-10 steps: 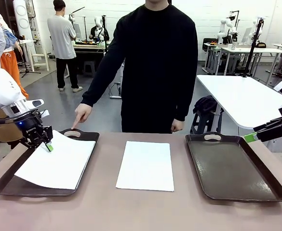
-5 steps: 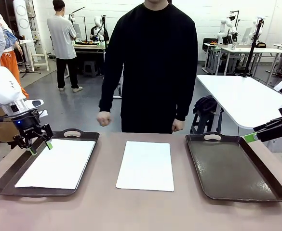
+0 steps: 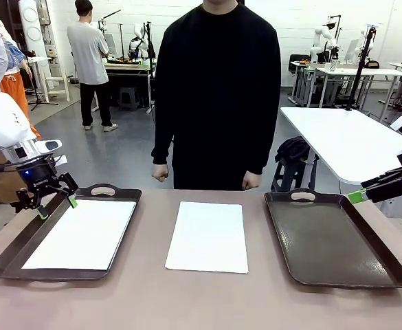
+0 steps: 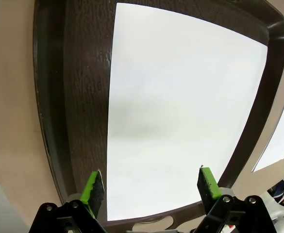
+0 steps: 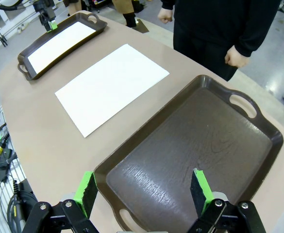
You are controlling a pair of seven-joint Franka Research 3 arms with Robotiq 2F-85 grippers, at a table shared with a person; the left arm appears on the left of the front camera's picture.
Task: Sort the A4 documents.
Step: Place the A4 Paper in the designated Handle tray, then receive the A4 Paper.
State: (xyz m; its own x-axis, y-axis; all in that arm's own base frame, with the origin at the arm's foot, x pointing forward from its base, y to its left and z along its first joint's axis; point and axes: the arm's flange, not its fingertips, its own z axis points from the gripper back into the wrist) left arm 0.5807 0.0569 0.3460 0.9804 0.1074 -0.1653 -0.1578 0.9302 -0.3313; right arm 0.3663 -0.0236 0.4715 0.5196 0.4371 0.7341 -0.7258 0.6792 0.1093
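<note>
Behind the brown table (image 3: 146, 302) the workshop is busy with other benches, and a person (image 3: 218, 96) in black stands at the far edge, fists at their sides. One of the A4 documents (image 3: 84, 234) lies flat in the left tray (image 3: 8, 258), roughly square with its rim. The second sheet (image 3: 209, 236) lies on the bare table between the two trays, and the right tray (image 3: 338, 240) holds nothing. To my eye the left tray is settled and the middle sheet is the next job. A sheet that thin and flat gives the pads nothing to pinch. I would nudge one edge up, or slide the sheet toward the near edge of the table, then close gently so it does not crease. I would also carry it level so it does not sail off. The left hand (image 3: 56, 207) hangs over the far left corner of its tray. Its jaws are spread wide, it holds nothing, and it is clear of the paper below. The right hand (image 5: 144, 189) hovers by the right tray's right side, equally wide and empty.
</note>
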